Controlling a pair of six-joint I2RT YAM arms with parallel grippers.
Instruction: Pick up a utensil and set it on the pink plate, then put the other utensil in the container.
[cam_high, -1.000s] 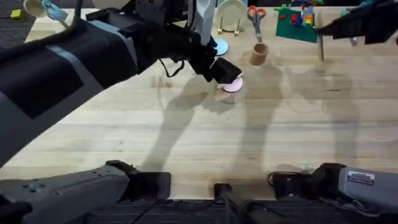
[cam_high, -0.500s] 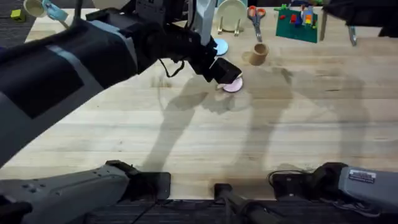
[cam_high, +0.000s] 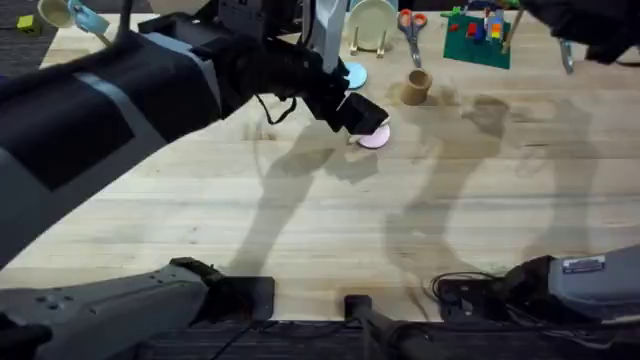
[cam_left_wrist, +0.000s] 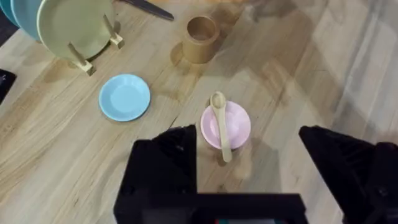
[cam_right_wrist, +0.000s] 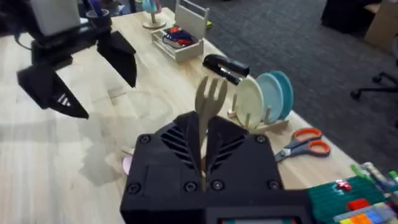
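Right gripper (cam_right_wrist: 202, 146): you had it clamped on the fork (cam_right_wrist: 208, 112), tines up, handle pinched between the fingers; arm raised at the far right of the table.
Left gripper (cam_left_wrist: 249, 162): spread wide, holding nothing, hovering well above the pink plate (cam_left_wrist: 236, 121).
Spoon (cam_left_wrist: 221, 124): lay across the pink plate, bowl toward the container, handle end overhanging the near rim (step one looked done).
Pink plate: mid-table, partly under your left gripper (cam_high: 352, 112) in the overhead view.
Container (cam_high: 417, 87): upright, just beyond and right of the pink plate (cam_high: 376, 139), mouth clear.
Blue plate (cam_left_wrist: 125, 97): beside the pink plate, not involved.
Step in hand: you were on step two, fork carried but not yet over the container.
Next move: you needed to bring the fork across above the cup, tip it handle-down or tines-down into the mouth, then release (small mouth, so alignment mattered; the left arm sat close by).
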